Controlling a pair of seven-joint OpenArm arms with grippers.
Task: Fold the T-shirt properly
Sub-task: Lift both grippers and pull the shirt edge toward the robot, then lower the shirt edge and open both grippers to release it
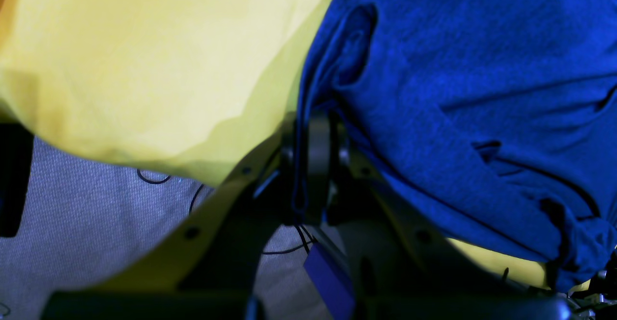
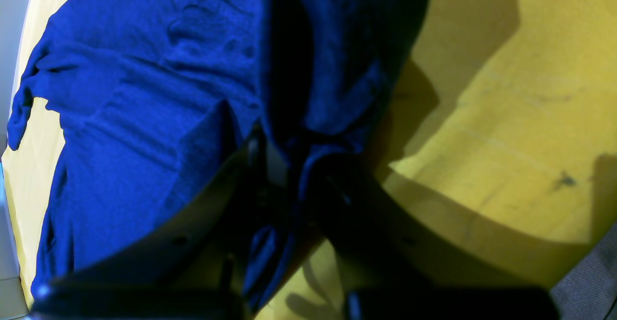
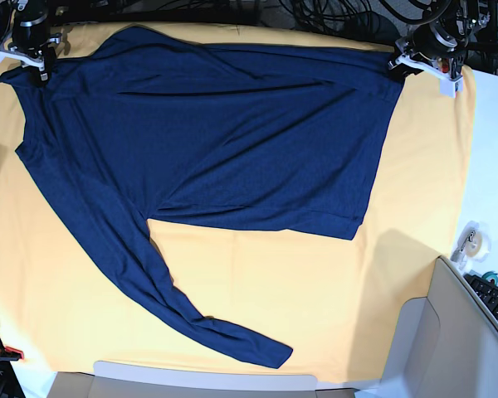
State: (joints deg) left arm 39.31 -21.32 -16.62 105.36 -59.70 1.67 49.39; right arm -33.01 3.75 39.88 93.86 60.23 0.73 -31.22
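The left gripper (image 3: 396,66) sits at about one o'clock in the base view, jaws pinched tight on a fold of the T-shirt (image 3: 232,133). The right gripper (image 3: 43,73) sits near eleven o'clock, likewise clamped on the cloth's edge.

The T-shirt (image 3: 224,133) lies spread on the table cloth (image 3: 332,290) — one sleeve trailing toward the near edge.

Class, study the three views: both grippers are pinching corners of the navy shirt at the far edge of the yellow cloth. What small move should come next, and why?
Probably open both grippers and let go of the corners. The left gripper and right gripper are each shut on the T-shirt, which lies spread flat on the table cloth, one sleeve trailing nearward, so it can be left where it lies.
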